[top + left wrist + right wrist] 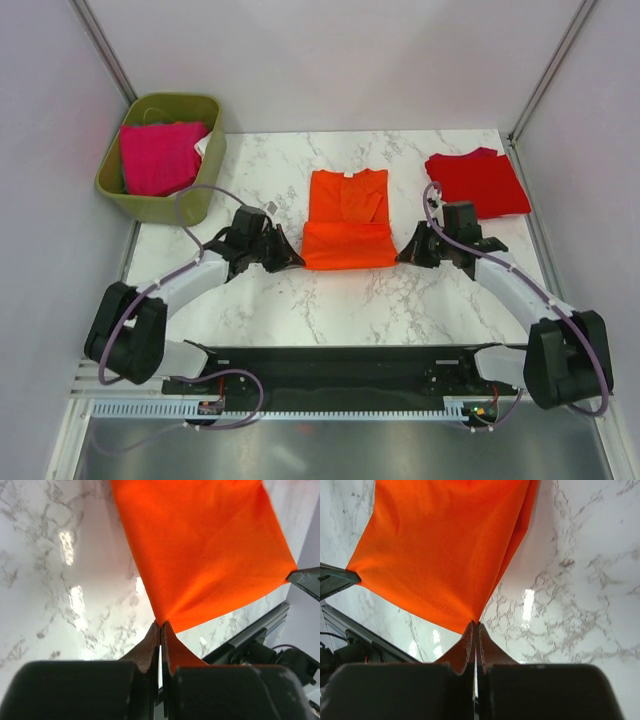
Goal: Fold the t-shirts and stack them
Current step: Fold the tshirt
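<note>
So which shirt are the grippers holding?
The orange t-shirt, mid-table: left gripper and right gripper pinch its near corners. Red t-shirt lies far right, magenta t-shirt in the bin.

Your left arm (190,280) reaches from its base at the near left, forward and inward, elbow bent and wrist held low. Your left gripper (297,262) is pinched tight on the near left corner of the orange t-shirt (345,225). Your right arm (520,290) mirrors it from the near right, and your right gripper (402,257) is clamped on the shirt's near right corner. Both grippers point toward each other.
</note>
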### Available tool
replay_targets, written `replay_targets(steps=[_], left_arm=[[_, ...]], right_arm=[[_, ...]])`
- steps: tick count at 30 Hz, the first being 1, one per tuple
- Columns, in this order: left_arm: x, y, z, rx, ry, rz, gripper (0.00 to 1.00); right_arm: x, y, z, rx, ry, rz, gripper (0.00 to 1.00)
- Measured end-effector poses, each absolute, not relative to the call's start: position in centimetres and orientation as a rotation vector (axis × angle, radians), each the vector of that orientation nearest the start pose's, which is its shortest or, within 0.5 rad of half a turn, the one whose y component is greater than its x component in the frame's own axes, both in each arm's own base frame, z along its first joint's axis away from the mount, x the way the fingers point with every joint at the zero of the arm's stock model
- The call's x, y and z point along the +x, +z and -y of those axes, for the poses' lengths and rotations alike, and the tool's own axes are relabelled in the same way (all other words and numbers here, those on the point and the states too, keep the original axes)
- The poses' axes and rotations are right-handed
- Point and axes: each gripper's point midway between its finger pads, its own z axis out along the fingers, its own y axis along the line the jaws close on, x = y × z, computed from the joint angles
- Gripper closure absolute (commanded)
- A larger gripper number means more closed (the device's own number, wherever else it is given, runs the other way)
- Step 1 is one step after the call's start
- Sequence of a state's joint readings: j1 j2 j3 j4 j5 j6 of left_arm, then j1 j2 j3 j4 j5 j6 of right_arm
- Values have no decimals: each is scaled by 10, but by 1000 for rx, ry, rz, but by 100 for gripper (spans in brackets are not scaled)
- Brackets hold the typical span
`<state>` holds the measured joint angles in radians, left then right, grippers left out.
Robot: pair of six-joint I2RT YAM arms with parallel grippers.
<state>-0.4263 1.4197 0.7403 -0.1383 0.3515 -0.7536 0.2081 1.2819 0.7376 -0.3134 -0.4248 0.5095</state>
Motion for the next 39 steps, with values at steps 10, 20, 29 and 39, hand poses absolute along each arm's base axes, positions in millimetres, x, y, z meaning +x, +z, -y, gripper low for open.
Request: replay_targets(steps=[10, 20, 29, 39], left_arm=[[226, 140, 219, -117, -1090, -2427, 98], [240, 158, 229, -122, -1100, -2461, 98], [289, 161, 236, -184, -1066, -2486, 98], [360, 155, 229, -286, -1043, -2493, 98]], right_arm=[[239, 153, -147, 102, 871, -2381, 100], [264, 174, -146, 107, 817, -2392, 100], [313, 157, -140, 172, 732, -2459, 100], [384, 157, -139, 223, 715, -2455, 100]])
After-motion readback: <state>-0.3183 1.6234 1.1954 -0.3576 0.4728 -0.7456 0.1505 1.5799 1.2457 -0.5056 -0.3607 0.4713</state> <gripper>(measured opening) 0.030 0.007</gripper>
